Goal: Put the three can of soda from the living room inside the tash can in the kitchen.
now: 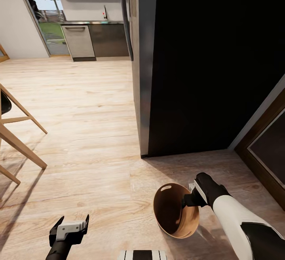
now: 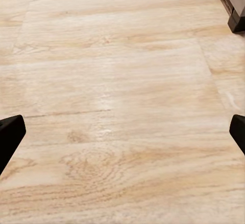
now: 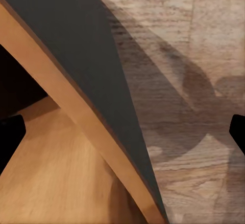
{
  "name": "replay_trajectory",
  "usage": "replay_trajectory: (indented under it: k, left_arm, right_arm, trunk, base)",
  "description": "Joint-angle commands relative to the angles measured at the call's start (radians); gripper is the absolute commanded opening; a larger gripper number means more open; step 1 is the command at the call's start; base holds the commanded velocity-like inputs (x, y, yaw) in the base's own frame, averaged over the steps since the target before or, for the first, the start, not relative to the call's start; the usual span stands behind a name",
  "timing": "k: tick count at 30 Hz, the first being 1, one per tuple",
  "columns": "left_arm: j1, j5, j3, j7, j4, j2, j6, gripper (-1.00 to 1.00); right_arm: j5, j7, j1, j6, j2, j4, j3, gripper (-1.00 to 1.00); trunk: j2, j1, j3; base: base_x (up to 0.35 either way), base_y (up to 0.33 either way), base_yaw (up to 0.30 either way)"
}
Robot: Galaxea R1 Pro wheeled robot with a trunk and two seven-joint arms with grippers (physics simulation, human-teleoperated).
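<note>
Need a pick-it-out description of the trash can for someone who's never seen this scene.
Find the tall black cabinet block standing on the wood floor; just in front of its near corner, the right gripper is open around the rim of a small round bin. That trash can is tipped, showing a brown inside and an oval handle slot.

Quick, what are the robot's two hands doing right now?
Left gripper: open, empty.
Right gripper: open around the trash can's rim, holding nothing.
</note>
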Motion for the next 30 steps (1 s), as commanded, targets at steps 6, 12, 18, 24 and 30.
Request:
replay_trajectory:
  k: [6, 12, 18, 24, 30]
  left_arm:
    - [0.001, 0.0, 0.0, 0.0, -0.004, 0.0, 0.0, 1.0]
    - [0.001, 0.0, 0.0, 0.0, -0.01, 0.0, 0.0, 1.0]
    - [0.002, 0.0, 0.001, 0.0, -0.015, 0.0, 0.0, 1.0]
    - [0.002, 0.0, 0.001, 0.0, -0.018, 0.0, 0.004, 1.0]
    - [0.002, 0.0, 0.0, 0.0, -0.018, 0.0, 0.012, 1.0]
  right_arm:
    - [0.0, -0.001, 0.005, 0.0, 0.0, -0.001, 0.0, 1.0]
    - [0.0, -0.001, 0.011, 0.0, 0.0, -0.001, 0.0, -1.0]
    - [-0.001, -0.002, 0.013, 0.0, 0.001, -0.001, 0.0, -1.0]
    - [-0.001, -0.002, 0.017, 0.0, 0.001, 0.0, 0.001, -1.0]
    - [-0.001, -0.002, 0.021, 0.0, 0.003, 0.0, 0.001, -1.0]
  trunk:
    - [0.0, 0.0, 0.0]
    - [0.0, 0.0, 0.0]
    - [0.0, 0.0, 0.0]
    - [0.001, -0.001, 0.012]
    - [0.002, -0.004, 0.035]
  base:
    - [0.0, 0.0, 0.0]
    - [0.0, 0.0, 0.0]
    - [0.0, 0.0, 0.0]
    - [0.0, 0.0, 0.0]
    - [0.0, 0.0, 0.0]
